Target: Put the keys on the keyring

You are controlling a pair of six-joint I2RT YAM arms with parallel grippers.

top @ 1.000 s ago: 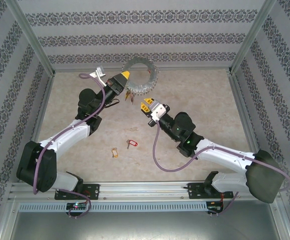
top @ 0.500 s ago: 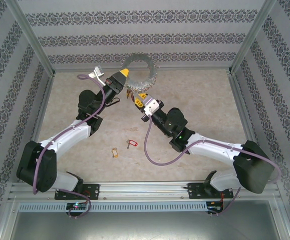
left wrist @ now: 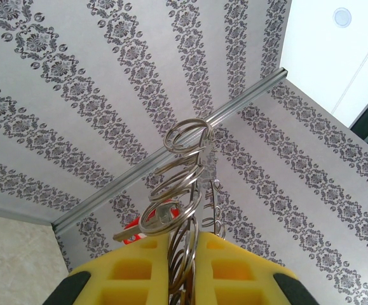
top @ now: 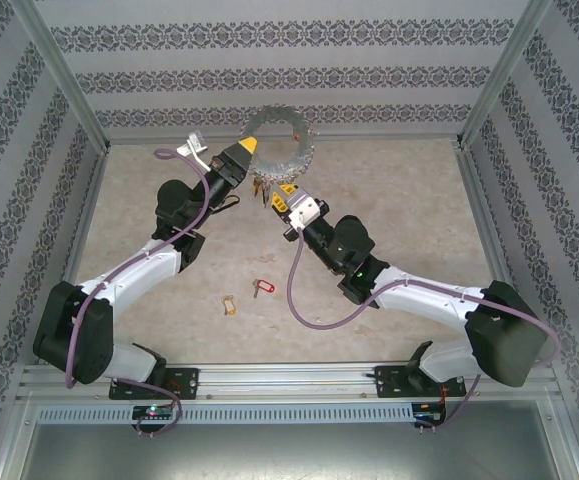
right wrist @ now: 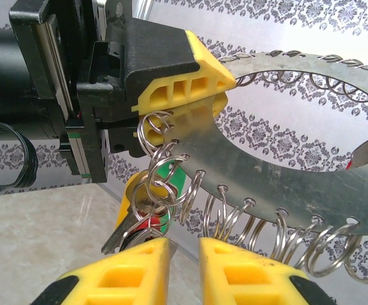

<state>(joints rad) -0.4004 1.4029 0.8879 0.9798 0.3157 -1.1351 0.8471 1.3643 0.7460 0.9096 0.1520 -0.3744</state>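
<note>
We see the left yellow-fingered claw (right wrist: 225,94) clamped on the large round silvery metal keyring (right wrist: 279,184). The right yellow-fingered claw (right wrist: 184,254) stands narrowly apart just below its hanging rings, gripping nothing. The small red-tagged key (top: 262,287) and the tan-tagged key (top: 229,304) lie on the beige table (top: 419,200).

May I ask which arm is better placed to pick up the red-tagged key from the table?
Right: the right gripper holds nothing, while the left gripper is shut on the raised keyring.
</note>
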